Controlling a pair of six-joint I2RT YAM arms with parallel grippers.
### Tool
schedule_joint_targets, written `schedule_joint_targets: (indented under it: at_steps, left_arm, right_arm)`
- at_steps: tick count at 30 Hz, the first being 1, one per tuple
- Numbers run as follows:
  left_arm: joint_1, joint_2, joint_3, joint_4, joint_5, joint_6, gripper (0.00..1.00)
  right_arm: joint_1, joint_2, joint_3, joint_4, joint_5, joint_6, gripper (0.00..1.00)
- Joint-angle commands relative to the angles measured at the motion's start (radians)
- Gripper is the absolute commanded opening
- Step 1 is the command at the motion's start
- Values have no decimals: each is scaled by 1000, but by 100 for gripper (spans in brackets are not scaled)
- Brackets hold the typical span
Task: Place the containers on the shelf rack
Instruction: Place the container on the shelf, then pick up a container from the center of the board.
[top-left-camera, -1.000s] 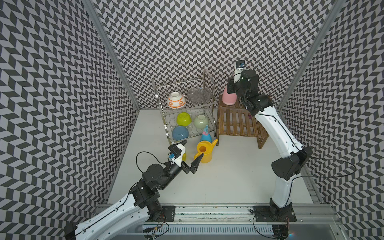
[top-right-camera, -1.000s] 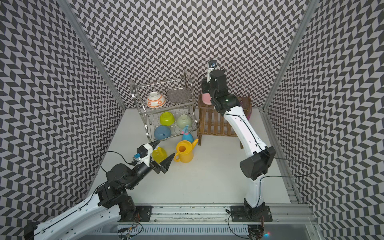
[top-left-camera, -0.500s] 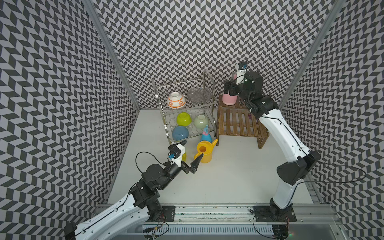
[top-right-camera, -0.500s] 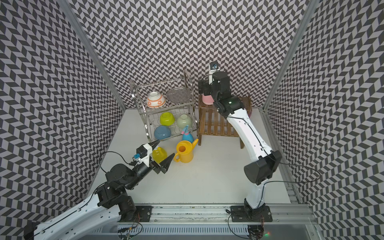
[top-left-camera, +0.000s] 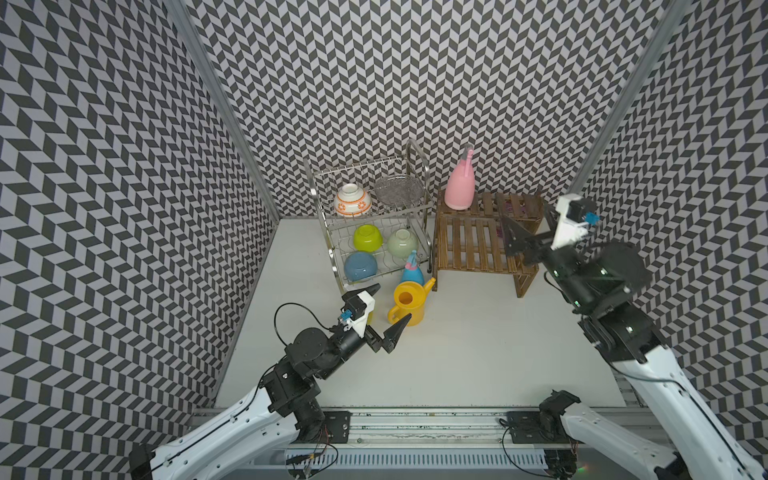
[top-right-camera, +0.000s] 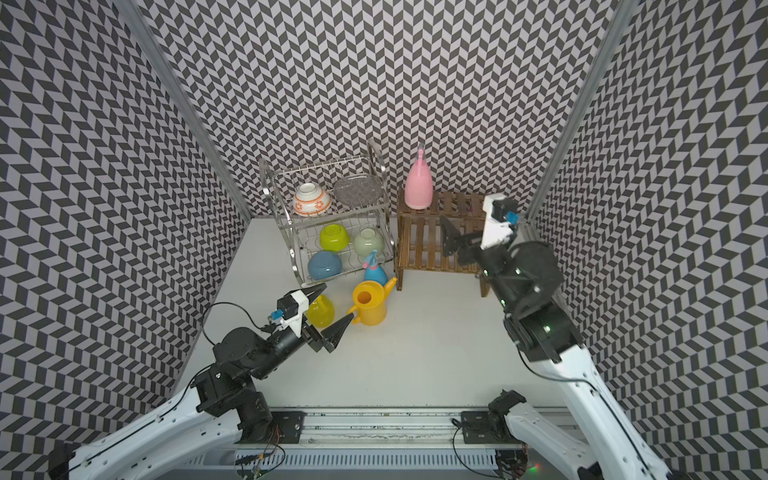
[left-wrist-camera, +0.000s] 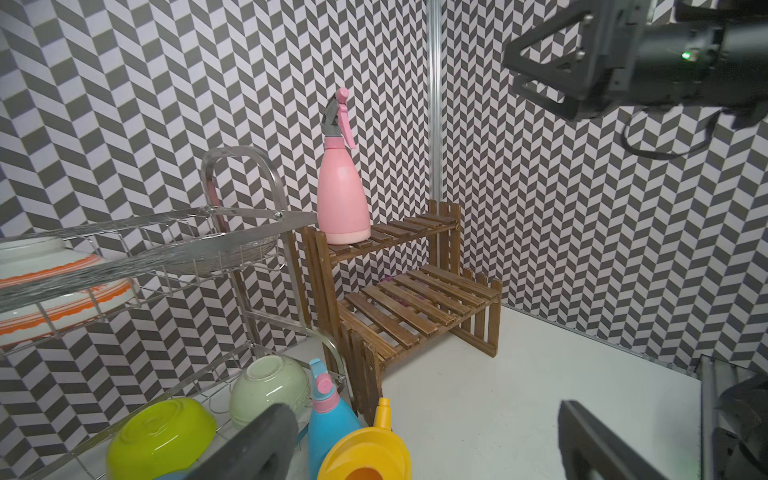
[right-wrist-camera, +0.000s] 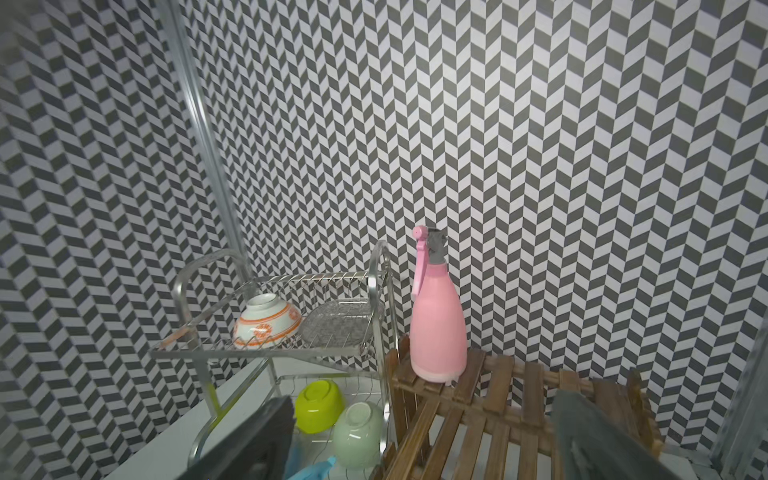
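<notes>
Going left to right: your left tool (top-right-camera: 338, 302) hung well above the worktop (top-left-camera: 457, 353), jaws wide apart, nothing clamped. The translucent yellow bottle (top-right-camera: 321, 311) showed between those jaws from above, but I couldn't tell if it was really inside them or just underneath.

Behind it, at 12 o'clock, stood the wire dish rack (top-left-camera: 332, 232) with four upturned bowls (top-left-camera: 368, 237), none of your business.

At 3 o'clock from that tool, just beside its lower fingertip, sat the watering can (top-left-camera: 409, 301), with its spout aimed at 2 o'clock and its handle back at 8. The blue bottle (top-left-camera: 412, 272) stood upright right behind it, at roughly 1 o'clock from the tool.

The pink bottle (top-left-camera: 459, 191) was upright on the top step of the shelf rack (top-left-camera: 473, 245), at its left end. Your right tool (right-wrist-camera: 428, 440) hovered over the lower step, jaws apart and empty, with the pink bottle at 10 o'clock.

Count: four containers, one on the rack and three on the worktop. I'd say your left arm was far nearer all three, with the rack at 2 o'clock from it.
</notes>
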Motion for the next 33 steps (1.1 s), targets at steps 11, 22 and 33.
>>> schedule_joint_targets:
  at_steps: [11, 22, 33]
  left_arm:
    - [4, 273, 135, 60, 87, -215, 100]
    - [4, 346, 217, -113, -28, -431, 100]
    - [7, 351, 235, -186, -74, -385, 100]
  right_arm:
    - [-4, -565, -669, 205, -308, 315, 100]
    - [-5, -640, -860, 274, -407, 497, 100]
    - [-4, -586, -780, 132, -392, 404, 100]
